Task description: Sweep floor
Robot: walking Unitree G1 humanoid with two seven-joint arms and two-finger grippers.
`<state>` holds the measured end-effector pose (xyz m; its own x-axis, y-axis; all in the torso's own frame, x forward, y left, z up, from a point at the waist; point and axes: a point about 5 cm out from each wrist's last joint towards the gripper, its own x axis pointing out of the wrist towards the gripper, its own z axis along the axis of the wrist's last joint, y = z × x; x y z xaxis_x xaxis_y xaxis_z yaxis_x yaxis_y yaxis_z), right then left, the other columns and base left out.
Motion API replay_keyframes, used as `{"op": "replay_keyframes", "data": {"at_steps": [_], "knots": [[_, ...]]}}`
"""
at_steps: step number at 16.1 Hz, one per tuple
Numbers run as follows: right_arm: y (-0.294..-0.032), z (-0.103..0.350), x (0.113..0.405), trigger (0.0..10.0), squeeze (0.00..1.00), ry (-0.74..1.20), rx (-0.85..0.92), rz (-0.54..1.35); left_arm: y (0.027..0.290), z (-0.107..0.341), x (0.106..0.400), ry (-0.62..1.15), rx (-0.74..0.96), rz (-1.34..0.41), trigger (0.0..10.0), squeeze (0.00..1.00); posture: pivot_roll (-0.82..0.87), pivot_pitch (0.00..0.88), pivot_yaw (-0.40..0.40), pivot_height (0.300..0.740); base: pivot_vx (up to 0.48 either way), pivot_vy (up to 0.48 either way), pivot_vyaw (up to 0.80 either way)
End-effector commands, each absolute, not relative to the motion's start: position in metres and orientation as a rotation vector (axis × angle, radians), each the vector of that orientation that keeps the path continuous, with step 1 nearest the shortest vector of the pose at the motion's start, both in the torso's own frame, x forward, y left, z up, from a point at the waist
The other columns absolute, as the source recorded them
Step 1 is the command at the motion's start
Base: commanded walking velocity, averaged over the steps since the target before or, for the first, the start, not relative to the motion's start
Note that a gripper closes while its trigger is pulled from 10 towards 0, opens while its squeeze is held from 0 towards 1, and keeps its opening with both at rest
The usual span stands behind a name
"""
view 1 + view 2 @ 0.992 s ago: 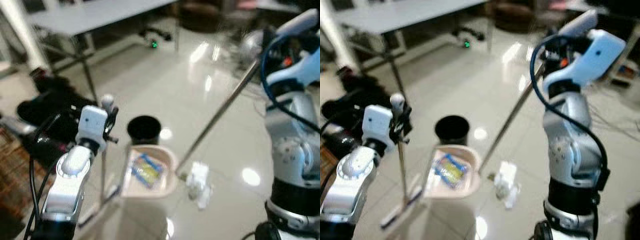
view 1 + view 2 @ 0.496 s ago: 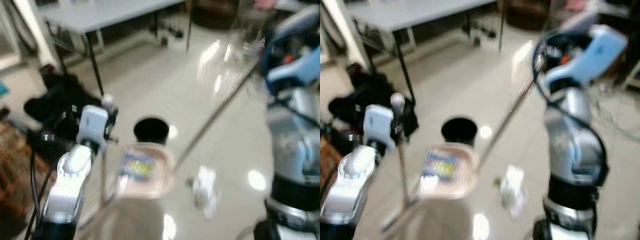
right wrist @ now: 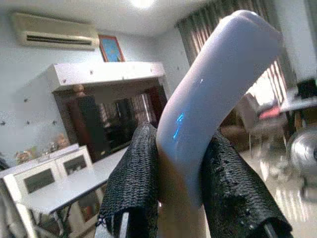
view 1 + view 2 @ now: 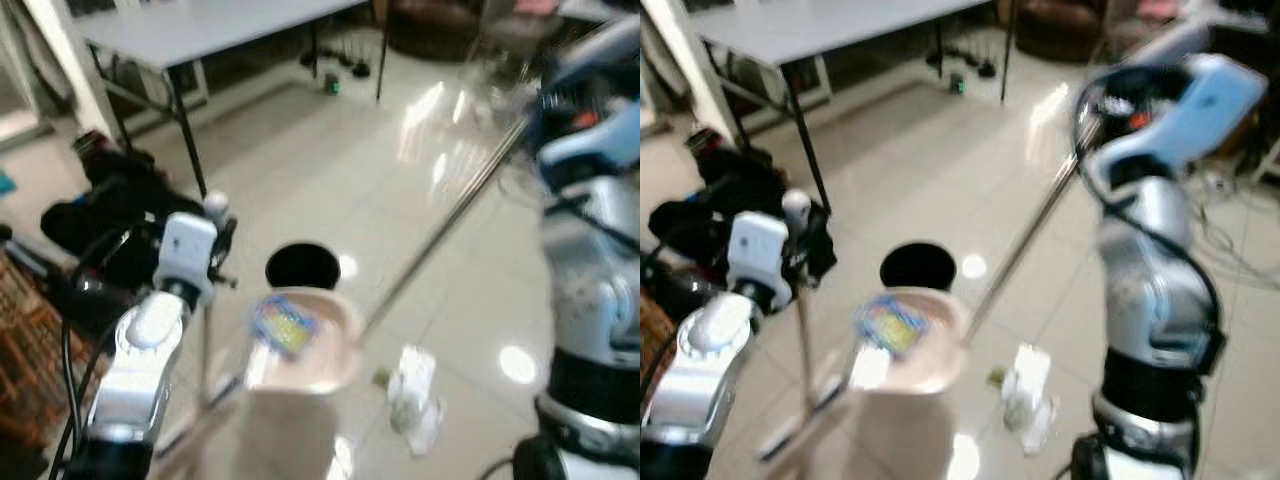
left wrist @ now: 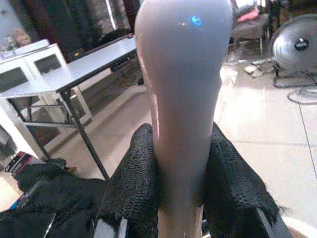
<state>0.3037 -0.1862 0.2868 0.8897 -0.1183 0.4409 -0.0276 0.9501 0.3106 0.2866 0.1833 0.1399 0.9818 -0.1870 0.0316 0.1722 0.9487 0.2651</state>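
Broom handle [image 3: 208, 119] clamped in left gripper fingers, dustpan handle [image 5: 181, 99] clamped in right gripper fingers, dustpan [image 4: 305, 345] beside black bin [image 4: 302, 266]

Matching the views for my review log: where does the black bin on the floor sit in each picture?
Left eye view: black bin centre, just beyond the dustpan.
Right eye view: bin left of centre, beyond the dustpan.
Wrist views: I cannot find it.
Shared landmark: the grey table.

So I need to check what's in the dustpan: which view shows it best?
The left eye view: the dustpan faces the camera, with a blue-and-yellow wrapper inside. The right eye view shows it blurrier. The right wrist view shows its handle in the right claw.
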Motion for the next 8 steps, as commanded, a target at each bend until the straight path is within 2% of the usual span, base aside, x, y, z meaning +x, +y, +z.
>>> {"op": "replay_keyframes", "data": {"at_steps": [1, 8], "knots": [[-0.1763, 0.298, 0.3026, 10.0, 0.0, -0.528, 0.355, -0.001, 0.1892, 0.1489, 0.2871, -0.096, 0.299, -0.158, 10.0, 0.0, 0.03, 0.0, 0.0, 0.74, 0.379, 0.0, 0.0], [-0.177, 0.3001, 0.3064, 10.0, 0.0, -0.548, 0.371, -0.013, 0.1892, 0.1488, 0.2881, -0.096, 0.303, -0.163, 10.0, 0.0, 0.03, 0.0, 0.009, 0.74, 0.381, 0.0, 0.0]]}}
